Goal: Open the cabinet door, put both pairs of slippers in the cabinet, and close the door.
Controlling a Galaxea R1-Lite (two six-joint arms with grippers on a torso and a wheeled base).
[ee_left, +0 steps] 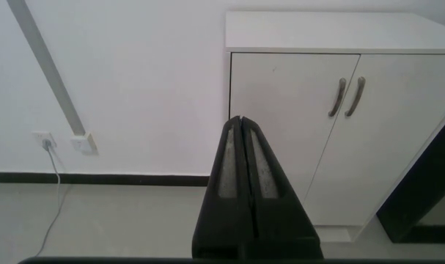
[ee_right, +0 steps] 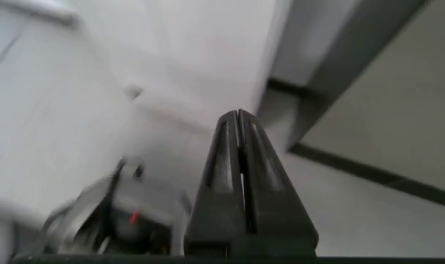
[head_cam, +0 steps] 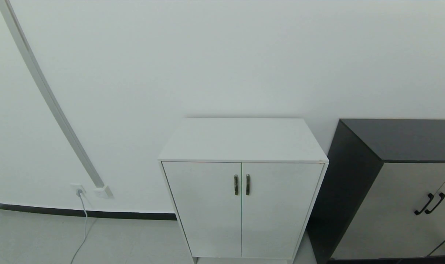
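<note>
The cabinet (head_cam: 208, 209) stands with both doors closed. The left pincer (ee_left: 240, 123) and right pincer (ee_right: 239, 115) are fully closed, holding nothing.

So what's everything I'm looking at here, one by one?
white cabinet: one, white, centre, doors shut
handles: two, dark, where its doors meet
black cabinet: one, black with grey doors, right of the white one
black handles: two, black, on its doors
sockets: two, white, side by side low on the wall, left
cable: one, white, from the left socket to the floor
wall strip: one, white, slanting up from the right socket
skirting: one, black, along the wall's foot
left tool: one, black, shut, facing the white cabinet
right tool: one, black, shut, above the floor
</note>
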